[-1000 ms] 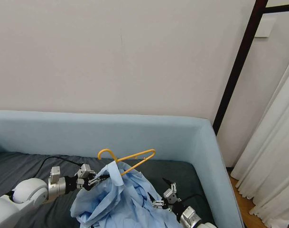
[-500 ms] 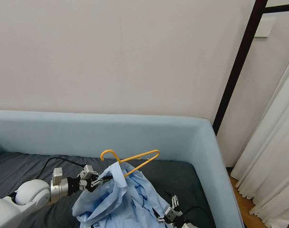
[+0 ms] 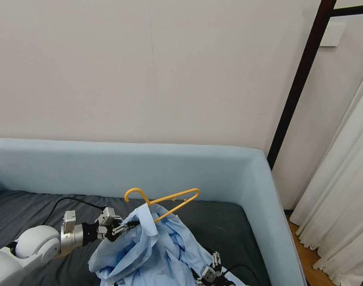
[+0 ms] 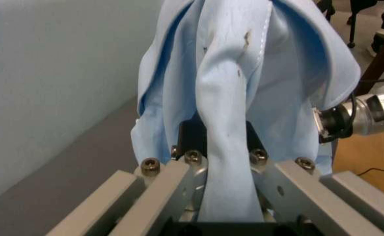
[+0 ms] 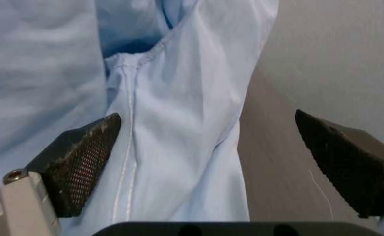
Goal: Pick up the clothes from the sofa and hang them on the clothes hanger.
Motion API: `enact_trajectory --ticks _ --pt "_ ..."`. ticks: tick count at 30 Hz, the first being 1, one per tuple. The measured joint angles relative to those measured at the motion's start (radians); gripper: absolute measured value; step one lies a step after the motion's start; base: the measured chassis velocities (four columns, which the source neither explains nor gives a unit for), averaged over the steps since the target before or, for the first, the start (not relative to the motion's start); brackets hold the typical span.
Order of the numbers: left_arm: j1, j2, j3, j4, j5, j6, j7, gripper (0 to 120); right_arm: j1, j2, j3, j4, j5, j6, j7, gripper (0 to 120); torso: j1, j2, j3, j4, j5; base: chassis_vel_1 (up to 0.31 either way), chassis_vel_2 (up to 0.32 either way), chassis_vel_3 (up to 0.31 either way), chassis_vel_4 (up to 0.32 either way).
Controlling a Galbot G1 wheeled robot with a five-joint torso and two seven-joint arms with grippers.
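Left gripper (image 3: 115, 228) is closed on a fold of the blue shirt (image 3: 151, 256) near its collar, holding it up over the sofa (image 3: 169, 161); in the left wrist view the cloth runs straight between the jaws. An orange hanger (image 3: 169, 198) sticks out of the neck, hook toward the robot's left. Right gripper (image 3: 211, 275) sits low beside the shirt's hem, jaws wide apart with cloth lying between them but not clamped.

The lifting step looks under way, with the lower shirt bunched near the dark seat (image 3: 229, 220). Next would likely call for the right gripper to close on the loose hem so the cloth hangs evenly.

Behind the sofa is a plain pale wall (image 3: 169, 71); a dark post (image 3: 297, 83) and white curtain (image 3: 342, 196) stand to the right.
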Motion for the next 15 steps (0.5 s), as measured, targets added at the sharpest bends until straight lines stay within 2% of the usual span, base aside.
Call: enact_trajectory --ticks 5,15 --pt "0.000 -0.003 0.000 0.000 0.000 0.000 0.001 1 0.024 0.027 0.002 -0.034 0.004 -0.011 0.031 100 0.000 0.000 0.000 0.0000 0.0001 0.000 0.000 0.000 0.000" --pt "0.004 -0.002 -0.004 0.004 -0.001 -0.002 0.005 1 0.062 -0.002 0.004 -0.019 0.047 -0.014 0.052 100 0.000 0.000 0.000 0.0000 0.0000 0.000 0.000 0.000 0.000"
